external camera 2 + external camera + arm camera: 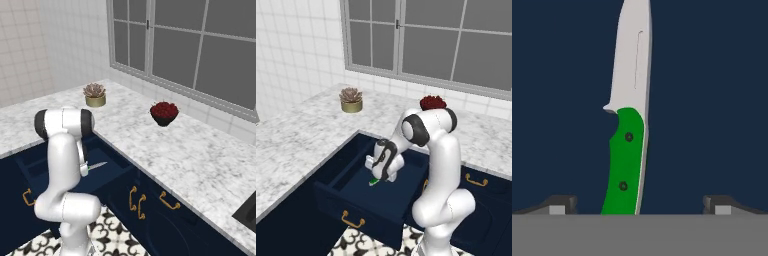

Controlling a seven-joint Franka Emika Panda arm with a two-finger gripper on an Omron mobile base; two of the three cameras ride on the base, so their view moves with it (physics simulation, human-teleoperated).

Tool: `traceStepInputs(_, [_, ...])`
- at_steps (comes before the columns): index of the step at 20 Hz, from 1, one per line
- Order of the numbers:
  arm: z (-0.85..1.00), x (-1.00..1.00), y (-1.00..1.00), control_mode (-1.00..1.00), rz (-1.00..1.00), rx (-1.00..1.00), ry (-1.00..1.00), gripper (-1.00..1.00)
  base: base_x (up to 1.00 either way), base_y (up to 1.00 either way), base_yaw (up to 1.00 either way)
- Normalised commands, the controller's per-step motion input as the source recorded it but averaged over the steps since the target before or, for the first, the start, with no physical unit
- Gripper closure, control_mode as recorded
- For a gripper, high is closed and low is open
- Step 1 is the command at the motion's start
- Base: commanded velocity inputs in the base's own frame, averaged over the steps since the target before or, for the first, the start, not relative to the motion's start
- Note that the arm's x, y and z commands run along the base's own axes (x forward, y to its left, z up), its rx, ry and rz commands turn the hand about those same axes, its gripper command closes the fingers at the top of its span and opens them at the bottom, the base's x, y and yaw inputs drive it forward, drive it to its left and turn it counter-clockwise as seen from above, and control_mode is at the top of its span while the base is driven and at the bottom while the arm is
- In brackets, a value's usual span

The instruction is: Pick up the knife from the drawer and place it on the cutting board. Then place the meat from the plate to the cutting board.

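Observation:
The navy drawer (358,202) stands pulled out below the counter, its brass handle (352,220) facing the floor tiles. The knife (628,125) lies flat on the drawer floor, green handle (624,165) toward the hand and pale blade pointing away. My gripper (639,205) is lowered into the drawer directly over the handle, open, with a fingertip (562,204) well clear on each side. From the left base view the gripper (377,177) hangs just above a sliver of the green handle (374,182). The blade (97,165) pokes out beside the arm. The cutting board and the meat are out of view.
A marble counter (301,135) wraps around the drawer. On it stand a potted succulent (351,100) and a dark bowl of red fruit (164,113) below the window. A dark sink corner (247,212) sits at the far right. Closed navy cabinets with brass handles (170,201) flank the drawer.

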Motion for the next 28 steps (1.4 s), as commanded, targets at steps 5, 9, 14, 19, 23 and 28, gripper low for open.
traceStepInputs(5, [-0.20, 0.17, 0.00, -1.00, 0.00, -0.03, 0.03, -1.00, 0.00, 0.00, 0.00])
traceStepInputs(9, [-0.25, 0.04, 0.00, -1.00, 0.00, -0.01, 0.01, -1.00, 0.00, 0.00, 0.00])
traceStepInputs(14, [-0.39, 0.01, 0.09, -1.00, 0.00, -0.07, 0.05, -1.00, 0.00, 0.00, 0.00])
traceStepInputs(19, [-0.23, 0.00, 0.02, -1.00, 0.00, -0.03, 0.02, 1.00, 0.00, 0.00, 0.00])
traceStepInputs(23, [-0.02, -0.10, 0.02, -1.00, 0.01, 0.02, -0.04, 1.00, 0.00, 0.00, 0.00])
traceStepInputs(28, [0.32, -0.46, 0.03, -1.00, 0.00, 0.05, -0.14, 1.00, 0.00, 0.00, 0.00])
